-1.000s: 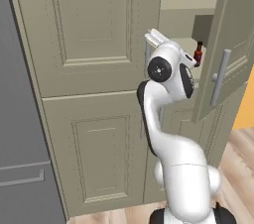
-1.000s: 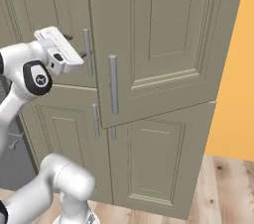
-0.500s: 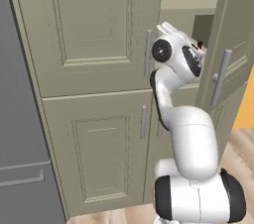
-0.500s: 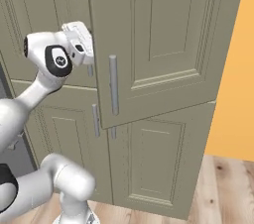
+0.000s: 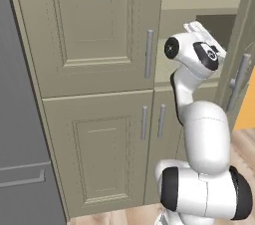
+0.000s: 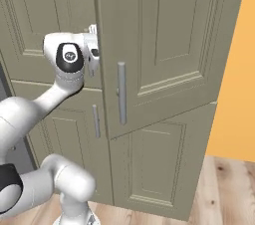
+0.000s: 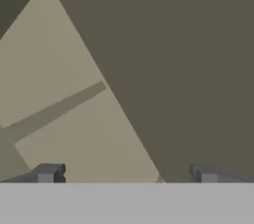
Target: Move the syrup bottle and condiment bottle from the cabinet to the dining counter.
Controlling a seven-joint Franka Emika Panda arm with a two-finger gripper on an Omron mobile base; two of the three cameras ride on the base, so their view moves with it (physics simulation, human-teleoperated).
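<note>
The cabinet (image 5: pixel 89 35) is beige-olive and panelled, and its upper right compartment stands open with a plain shelf (image 5: pixel 199 0) inside. My white arm's wrist (image 5: pixel 194 52) reaches up into that opening, between the closed left door and the open right door (image 6: pixel 164 45). My gripper (image 7: pixel 126 173) is open, its two dark fingertips (image 7: pixel 47 172) wide apart with nothing between them, facing bare olive inner walls and a shelf edge. The syrup bottle and the condiment bottle are hidden. The dining counter is out of view.
A grey fridge (image 5: pixel 20 144) stands left of the cabinet. The open door's long silver handle (image 6: pixel 121 92) hangs close beside my hand. Lower cabinet doors (image 5: pixel 99 154) are shut. An orange wall (image 6: pixel 236 94) and wooden floor (image 6: pixel 224 189) lie to the right.
Neither base view has shifted, so the base has not moved relative to the cabinet. The hand has gone further into the open compartment. The small red bottle seen earlier beside the hand is now covered.
</note>
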